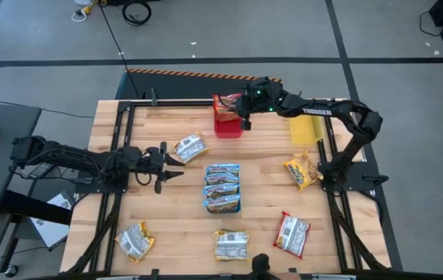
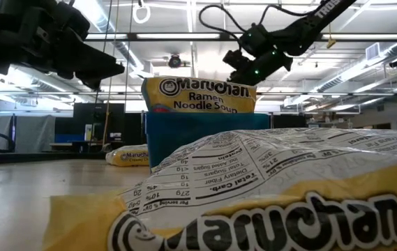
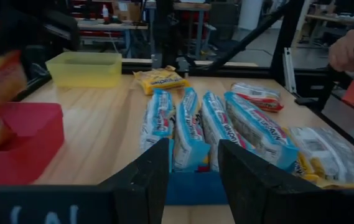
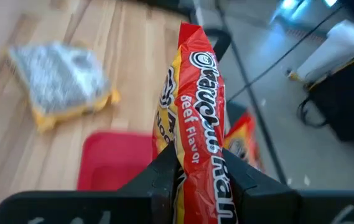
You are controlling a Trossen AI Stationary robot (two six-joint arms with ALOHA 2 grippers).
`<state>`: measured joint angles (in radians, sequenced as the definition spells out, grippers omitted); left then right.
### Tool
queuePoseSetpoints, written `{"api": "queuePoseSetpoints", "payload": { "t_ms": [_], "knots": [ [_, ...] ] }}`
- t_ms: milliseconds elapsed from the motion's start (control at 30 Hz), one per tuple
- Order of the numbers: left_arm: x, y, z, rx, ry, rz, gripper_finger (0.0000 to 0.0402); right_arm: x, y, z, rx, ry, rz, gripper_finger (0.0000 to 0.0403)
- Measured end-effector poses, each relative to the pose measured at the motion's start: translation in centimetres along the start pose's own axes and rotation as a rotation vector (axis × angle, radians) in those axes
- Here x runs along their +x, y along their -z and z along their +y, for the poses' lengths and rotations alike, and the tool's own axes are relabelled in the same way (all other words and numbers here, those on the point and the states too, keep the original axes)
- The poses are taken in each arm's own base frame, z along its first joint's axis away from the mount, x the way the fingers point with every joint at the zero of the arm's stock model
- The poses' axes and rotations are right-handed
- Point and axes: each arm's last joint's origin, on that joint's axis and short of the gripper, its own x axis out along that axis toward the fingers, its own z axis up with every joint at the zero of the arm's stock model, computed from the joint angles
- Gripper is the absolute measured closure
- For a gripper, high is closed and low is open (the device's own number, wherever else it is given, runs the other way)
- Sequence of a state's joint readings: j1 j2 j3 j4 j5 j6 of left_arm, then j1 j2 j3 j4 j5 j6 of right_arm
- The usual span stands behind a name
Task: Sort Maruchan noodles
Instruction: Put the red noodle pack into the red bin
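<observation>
My right gripper is shut on a red-orange Maruchan packet over the red tray at the table's far middle. Another red packet shows beside it. Several blue-silver packets stand on edge in the blue tray at mid-table. My left gripper is open and empty, level, just left of that tray. Yellow packets lie flat on the table, and a red one lies near the right front. My right gripper pinches the red-orange packet between its two fingers, across the packet's flat faces near one end. The packet stands on edge and sticks out past the fingertips, over the red tray. Whether it touches the tray I cannot tell.
A yellow tray stands at the far right, next to the right arm. Dark frame rails run along the table's left and right sides. In the left wrist view a person's hand shows beyond the table. The low view's lower right is filled by a yellow packet.
</observation>
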<state>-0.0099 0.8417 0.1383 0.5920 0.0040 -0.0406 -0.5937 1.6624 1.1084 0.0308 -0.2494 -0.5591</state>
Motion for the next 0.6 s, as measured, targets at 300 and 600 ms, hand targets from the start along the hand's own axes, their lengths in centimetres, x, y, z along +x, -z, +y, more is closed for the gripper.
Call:
{"api": "queuePoseSetpoints", "payload": {
  "t_ms": [300, 600],
  "knots": [
    [-0.1, -0.1, 1.4, -0.010, -0.086, -0.005, 0.0260, 2.6, 1.6, 0.4, 0.010, -0.062, -0.016, 0.0328],
    [-0.1, -0.1, 1.8, -0.064, -0.108, -0.007, 0.0260, 4.9, 3.0, 0.3, 0.100, -0.044, -0.060, 0.0328]
  ]
}}
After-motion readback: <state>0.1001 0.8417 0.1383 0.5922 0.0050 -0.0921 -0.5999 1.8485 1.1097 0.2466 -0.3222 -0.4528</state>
